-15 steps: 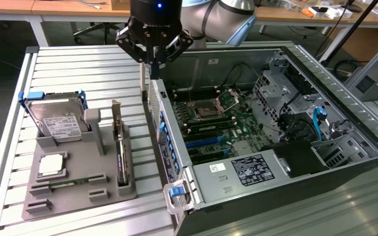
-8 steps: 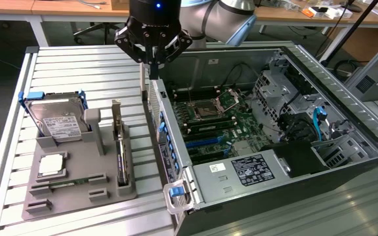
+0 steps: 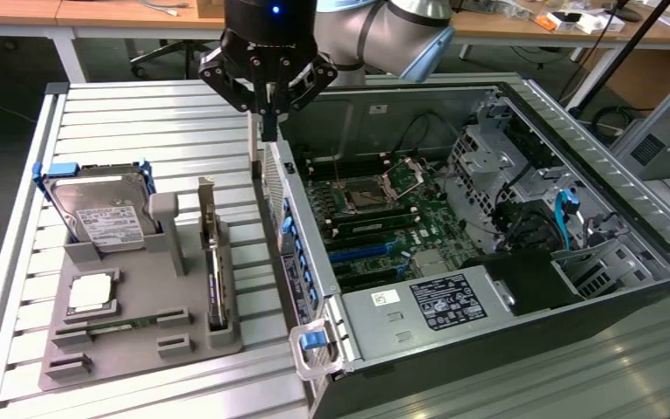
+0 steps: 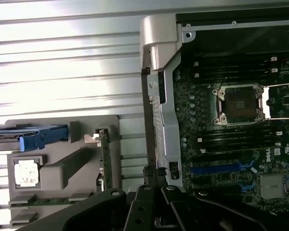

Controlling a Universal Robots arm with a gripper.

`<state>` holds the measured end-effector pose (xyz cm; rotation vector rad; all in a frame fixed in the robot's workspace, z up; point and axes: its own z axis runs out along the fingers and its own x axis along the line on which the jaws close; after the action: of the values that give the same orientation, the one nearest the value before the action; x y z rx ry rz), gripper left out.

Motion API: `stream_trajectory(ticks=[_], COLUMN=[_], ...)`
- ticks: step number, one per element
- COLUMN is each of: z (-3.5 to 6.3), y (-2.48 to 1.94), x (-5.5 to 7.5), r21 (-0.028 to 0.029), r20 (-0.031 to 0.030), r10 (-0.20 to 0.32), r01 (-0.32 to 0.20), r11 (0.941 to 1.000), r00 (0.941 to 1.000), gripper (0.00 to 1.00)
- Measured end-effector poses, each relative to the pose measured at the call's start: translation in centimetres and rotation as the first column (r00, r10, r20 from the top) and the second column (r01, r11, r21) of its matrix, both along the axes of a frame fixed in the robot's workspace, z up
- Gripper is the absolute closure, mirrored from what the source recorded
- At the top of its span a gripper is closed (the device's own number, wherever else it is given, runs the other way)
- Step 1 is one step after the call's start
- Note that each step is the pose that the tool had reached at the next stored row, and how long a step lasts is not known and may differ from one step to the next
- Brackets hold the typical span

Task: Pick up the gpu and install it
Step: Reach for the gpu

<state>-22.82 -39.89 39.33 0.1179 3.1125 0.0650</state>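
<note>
At the near side of the slatted table [image 3: 137,122], toward the exterior view's left, a grey tray [image 3: 137,349] holds the gpu [image 3: 210,262] standing on edge in its slot. A blue-framed hard drive [image 3: 105,216] stands just beyond. The open computer case [image 3: 628,199] lies to the right. Farther back, the gripper [image 3: 268,127] hangs over the case's left wall, jaws pressed together on nothing, well apart from the gpu.

A gray tray [image 3: 137,349] holds a blue-framed hard drive [image 3: 102,214], a square processor [image 3: 91,292] and a memory stick [image 3: 114,328]; beside the tray lies an open computer case [image 3: 487,367].
</note>
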Motion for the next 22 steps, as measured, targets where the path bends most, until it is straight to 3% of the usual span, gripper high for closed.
stream_trajectory(ticks=[22], z=[0.0], y=[0.0], x=[-0.91], r21=[-0.0001], r20=[0.0], r10=[0.0], r01=[0.0], r11=[1.0], r00=[1.0], gripper=[0.89])
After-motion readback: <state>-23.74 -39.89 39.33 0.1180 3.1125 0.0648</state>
